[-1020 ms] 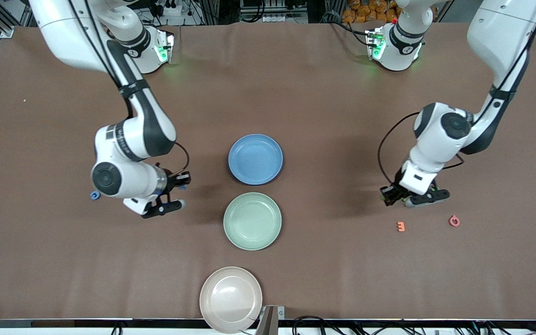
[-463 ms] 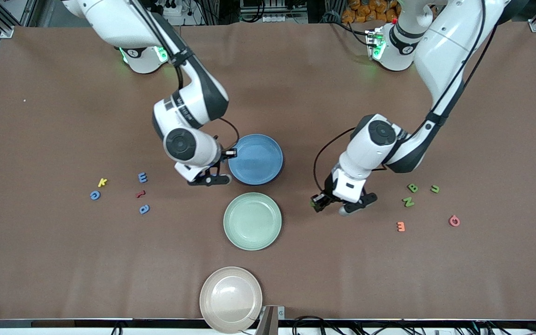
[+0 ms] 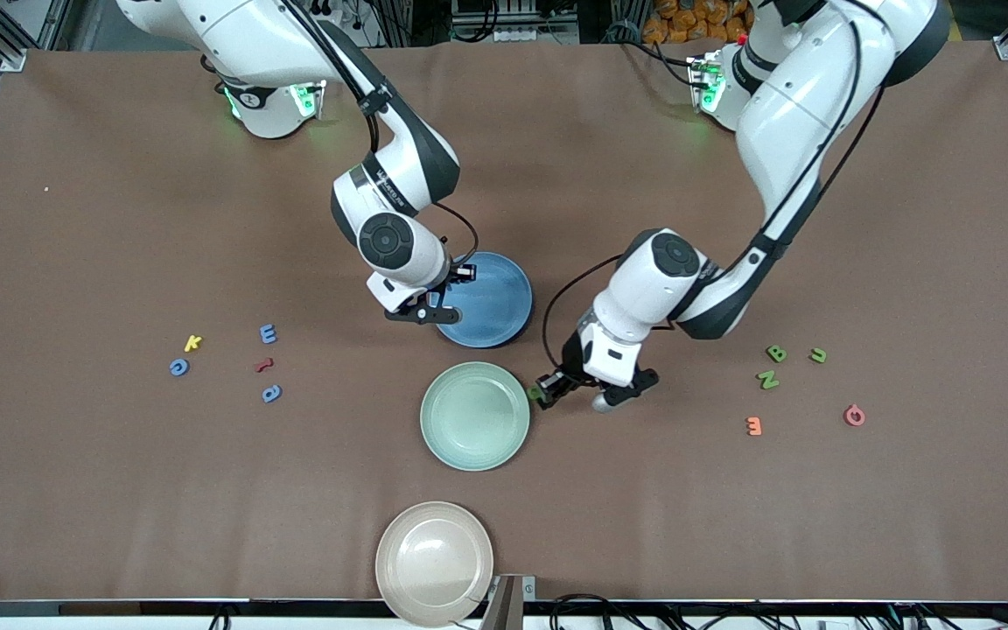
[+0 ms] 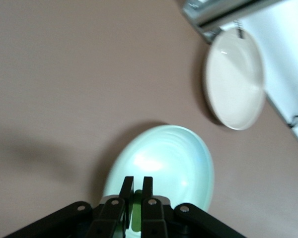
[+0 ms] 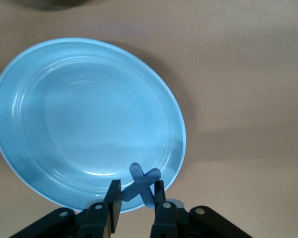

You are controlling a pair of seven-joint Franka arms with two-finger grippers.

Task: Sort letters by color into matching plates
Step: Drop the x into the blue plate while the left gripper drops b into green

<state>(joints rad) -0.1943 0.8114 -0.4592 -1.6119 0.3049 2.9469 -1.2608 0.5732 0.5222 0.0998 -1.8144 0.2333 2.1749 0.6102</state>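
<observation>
The left gripper (image 4: 134, 191) has its jaws pinched on a green letter (image 4: 135, 213) whose shape is mostly hidden between the fingers; in the front view it shows only as a small green piece (image 3: 538, 393) at the rim of the green plate (image 3: 475, 416), on the side toward the left arm's end of the table. The right gripper (image 5: 135, 191) has its jaws closed on a blue letter (image 5: 140, 183), an X-like shape, over the edge of the blue plate (image 5: 84, 129); in the front view the letter itself is too small to make out at the right gripper (image 3: 443, 293), which sits over the rim of the blue plate (image 3: 495, 306) toward the right arm's end. Both plates look empty inside. The beige-pink plate (image 3: 434, 563) lies nearest the front camera, its lower edge reaching over the table border. Toward the right arm's end lie 5 letters: a yellow K (image 3: 193, 343), blue E (image 3: 268, 333), a blue round one (image 3: 178, 367), a red one (image 3: 264, 365) and another blue one (image 3: 271, 394). Toward the left arm's end lie green B (image 3: 776, 353), green N (image 3: 767, 380), a small green piece (image 3: 817, 355), an orange one (image 3: 754, 425) and a pink one (image 3: 854, 415). Half a second ago both grippers were farther out from the plates; each has since moved inward to its plate's rim.
</observation>
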